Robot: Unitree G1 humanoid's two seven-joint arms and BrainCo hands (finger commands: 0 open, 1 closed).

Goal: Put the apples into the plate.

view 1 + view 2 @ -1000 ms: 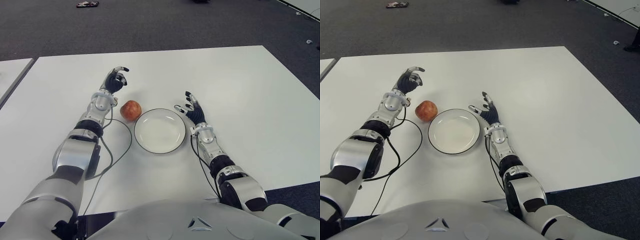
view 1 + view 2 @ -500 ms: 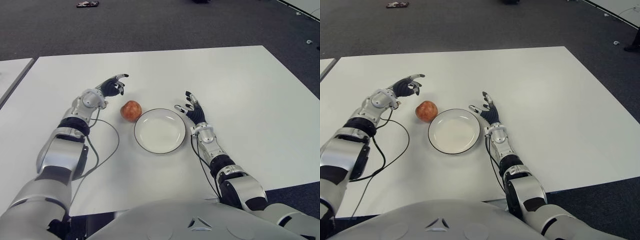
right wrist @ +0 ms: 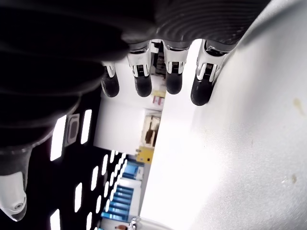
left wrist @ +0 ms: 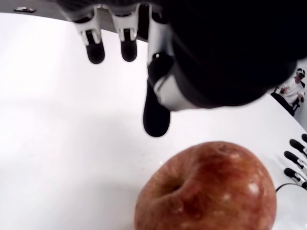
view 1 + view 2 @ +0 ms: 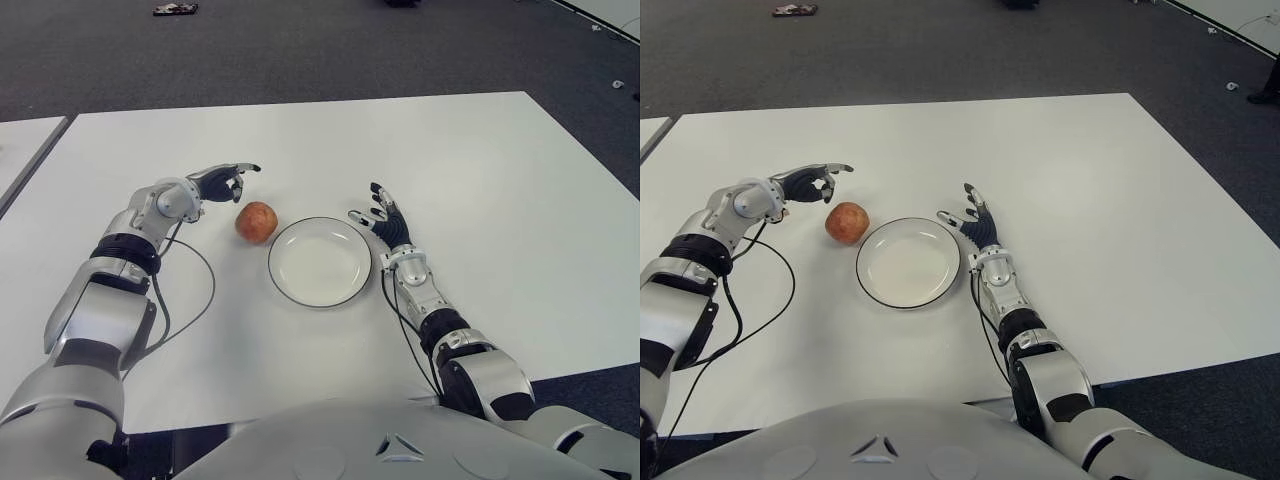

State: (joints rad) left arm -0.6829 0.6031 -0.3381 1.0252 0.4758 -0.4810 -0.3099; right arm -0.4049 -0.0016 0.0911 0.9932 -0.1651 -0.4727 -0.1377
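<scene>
A red apple [image 5: 257, 221] sits on the white table [image 5: 480, 160], just left of an empty white plate [image 5: 320, 262] with a dark rim. My left hand [image 5: 222, 181] hovers just behind and left of the apple with fingers spread, holding nothing; the left wrist view shows the apple [image 4: 211, 189] close under its fingertips [image 4: 156, 117]. My right hand [image 5: 382, 216] shows at the plate's right edge, fingers extended and empty.
A black cable [image 5: 190, 300] loops across the table beside my left forearm. Dark carpet [image 5: 300, 50] lies beyond the far table edge. Another white table's corner [image 5: 25, 150] shows at the far left.
My left arm has swung outward to the left and its hand has turned toward the apple. The apple has shifted slightly left. The right hand has not moved.
</scene>
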